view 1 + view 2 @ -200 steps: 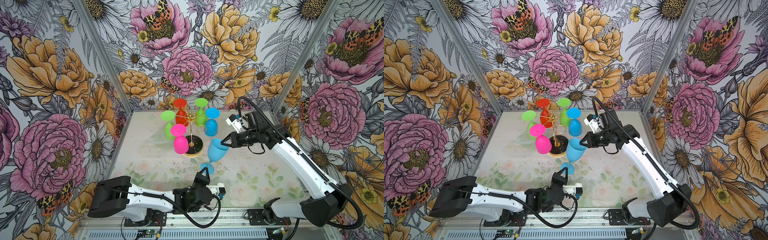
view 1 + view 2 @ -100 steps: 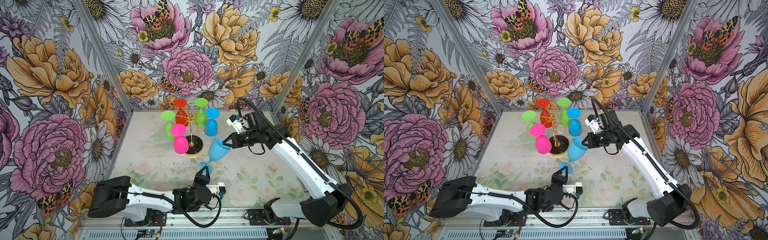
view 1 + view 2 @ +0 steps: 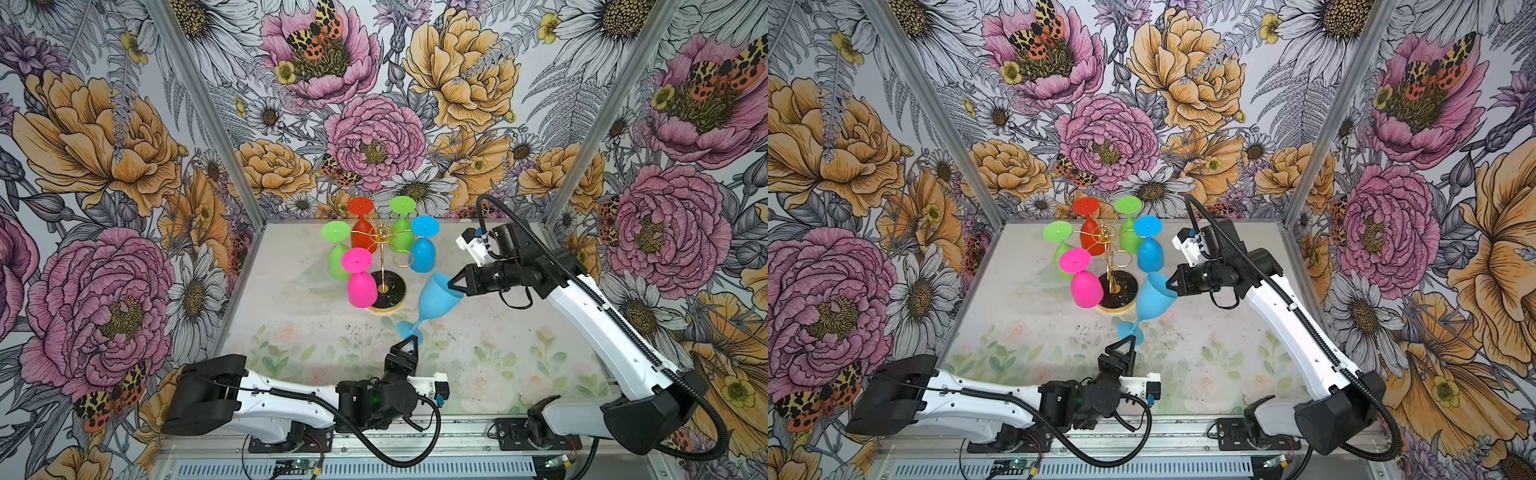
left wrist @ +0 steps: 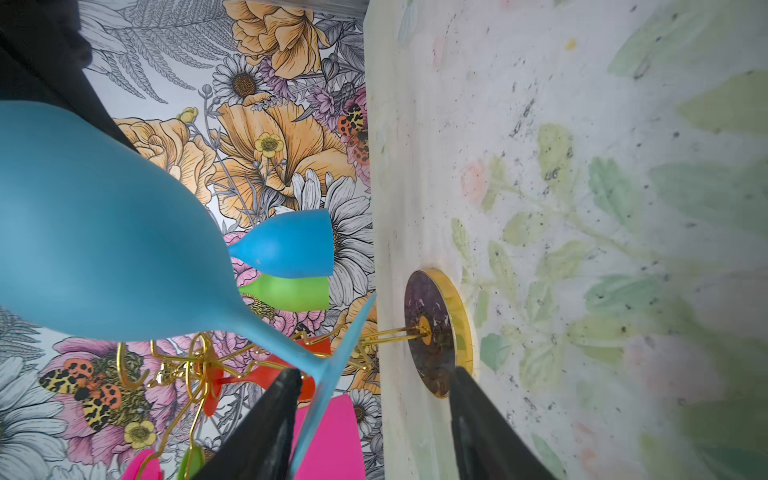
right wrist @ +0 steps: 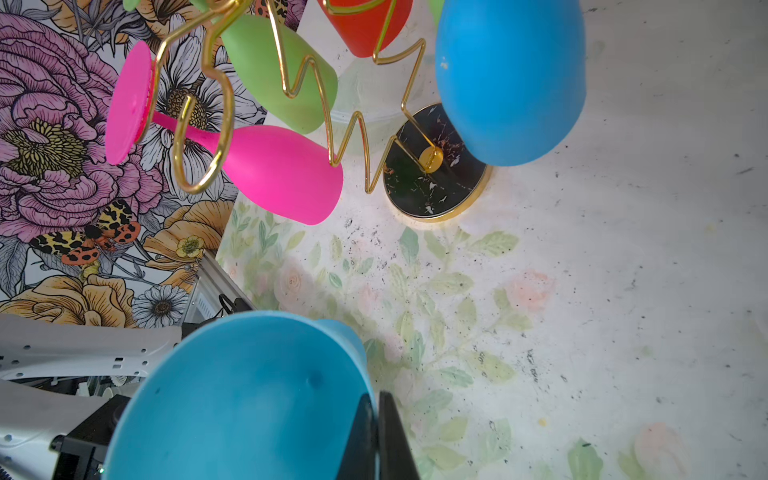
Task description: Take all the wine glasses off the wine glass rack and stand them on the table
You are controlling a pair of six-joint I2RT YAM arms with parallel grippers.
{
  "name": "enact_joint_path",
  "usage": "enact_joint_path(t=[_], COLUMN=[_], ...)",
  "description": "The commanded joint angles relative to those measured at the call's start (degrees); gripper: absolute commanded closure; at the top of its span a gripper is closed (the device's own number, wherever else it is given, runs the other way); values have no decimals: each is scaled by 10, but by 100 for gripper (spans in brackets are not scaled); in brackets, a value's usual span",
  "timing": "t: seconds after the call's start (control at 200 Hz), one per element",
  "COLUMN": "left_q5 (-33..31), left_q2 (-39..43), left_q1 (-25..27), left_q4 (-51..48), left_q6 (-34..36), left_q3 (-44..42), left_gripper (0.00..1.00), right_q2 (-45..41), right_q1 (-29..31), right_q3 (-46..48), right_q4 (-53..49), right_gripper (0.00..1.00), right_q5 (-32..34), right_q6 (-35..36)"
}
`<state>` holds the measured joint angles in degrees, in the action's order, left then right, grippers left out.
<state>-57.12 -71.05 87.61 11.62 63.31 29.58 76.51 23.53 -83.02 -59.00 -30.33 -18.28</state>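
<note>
The light blue wine glass (image 3: 437, 294) hangs tilted in the air, in front of and to the right of the wine glass rack (image 3: 389, 286), clear of its gold wire arms. My right gripper (image 3: 451, 286) is shut on the glass's rim (image 5: 365, 374), one finger inside the bowl and one outside. My left gripper (image 3: 409, 341) stands open under the glass. In the left wrist view the glass's foot (image 4: 332, 374) runs edge-on between the open fingers (image 4: 286, 399), close to one of them. The rack's black disc base (image 5: 432, 187) rests on the table.
Several coloured glasses hang upside down on the rack: pink (image 3: 360, 286), green (image 3: 337, 259), red (image 3: 362, 235) and blue (image 3: 423, 253). A clear flat piece (image 3: 312, 277) lies left of the rack. Flowered walls close in the left, back and right.
My left gripper has opened and let go of the glass's foot. The right gripper stays shut on the rim, and the glass has hardly moved.
</note>
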Motion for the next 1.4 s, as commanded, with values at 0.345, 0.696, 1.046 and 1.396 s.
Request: enact_joint_path(t=[0.345,0.696,1.046,1.396], left_q5=[112,156,159,184], left_q2=[91,189,254,330], left_q1=[3,-44,-90,-192], left_q4=[-156,-253,-324,-414], left_q6=[-252,-466,-605,-679], left_q3=[46,82,95,120], left_gripper=[22,14,13,9], right_q2=[-17,-3,43,142], right_q1=[-13,-16,-40,-74], right_q3=[-24,-21,-18,-65], right_q4=[11,18,74,123], right_gripper=[100,100,100,100], right_q5=[149,289,366,395], right_q6=[26,34,40,40])
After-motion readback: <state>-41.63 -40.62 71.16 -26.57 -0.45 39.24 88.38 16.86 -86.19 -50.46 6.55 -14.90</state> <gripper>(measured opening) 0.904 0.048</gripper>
